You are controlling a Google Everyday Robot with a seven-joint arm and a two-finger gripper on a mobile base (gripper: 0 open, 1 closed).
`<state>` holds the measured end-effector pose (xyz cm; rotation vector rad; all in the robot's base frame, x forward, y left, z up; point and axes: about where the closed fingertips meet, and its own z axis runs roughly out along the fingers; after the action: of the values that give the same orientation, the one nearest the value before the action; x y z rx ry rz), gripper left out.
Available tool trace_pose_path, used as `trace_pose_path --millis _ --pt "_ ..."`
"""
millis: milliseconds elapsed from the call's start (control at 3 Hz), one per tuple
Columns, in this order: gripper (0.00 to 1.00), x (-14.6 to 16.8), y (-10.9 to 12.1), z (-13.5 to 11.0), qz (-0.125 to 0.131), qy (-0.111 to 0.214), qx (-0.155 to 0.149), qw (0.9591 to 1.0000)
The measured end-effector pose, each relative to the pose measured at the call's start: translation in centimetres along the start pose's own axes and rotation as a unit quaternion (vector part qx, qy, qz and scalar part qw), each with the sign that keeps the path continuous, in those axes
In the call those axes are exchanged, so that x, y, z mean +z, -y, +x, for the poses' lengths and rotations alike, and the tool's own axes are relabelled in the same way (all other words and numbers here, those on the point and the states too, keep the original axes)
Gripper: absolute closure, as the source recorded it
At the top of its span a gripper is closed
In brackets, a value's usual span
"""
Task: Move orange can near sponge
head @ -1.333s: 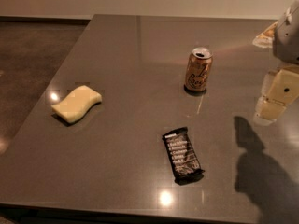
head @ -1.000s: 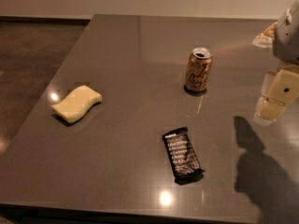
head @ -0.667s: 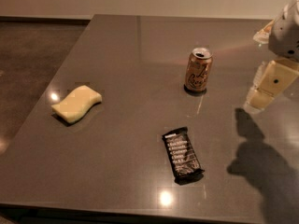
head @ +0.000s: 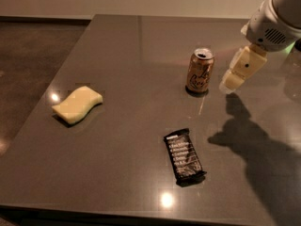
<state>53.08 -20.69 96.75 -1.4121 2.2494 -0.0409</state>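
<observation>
The orange can (head: 200, 71) stands upright on the grey table (head: 131, 46), right of centre toward the back. The pale yellow sponge (head: 77, 104) lies flat at the left, far from the can. My gripper (head: 232, 83) hangs from the white arm at the upper right, just right of the can and apart from it, above the table. It holds nothing that I can see.
A flat black wrapped snack bar (head: 184, 156) lies near the front, between can and sponge but closer to me. The arm's shadow falls on the right part of the table. The table's left edge drops to a dark floor (head: 28, 51).
The arm and gripper have moved left, from the right edge of the view to just beside the can. The can, sponge and snack bar have not moved.
</observation>
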Motion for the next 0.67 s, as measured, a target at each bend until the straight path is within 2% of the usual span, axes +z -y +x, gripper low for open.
trace_pose_path --millis 667 --pt "0.00 4.5 3.9 -1.7 0.010 0.021 0.030 0.9993"
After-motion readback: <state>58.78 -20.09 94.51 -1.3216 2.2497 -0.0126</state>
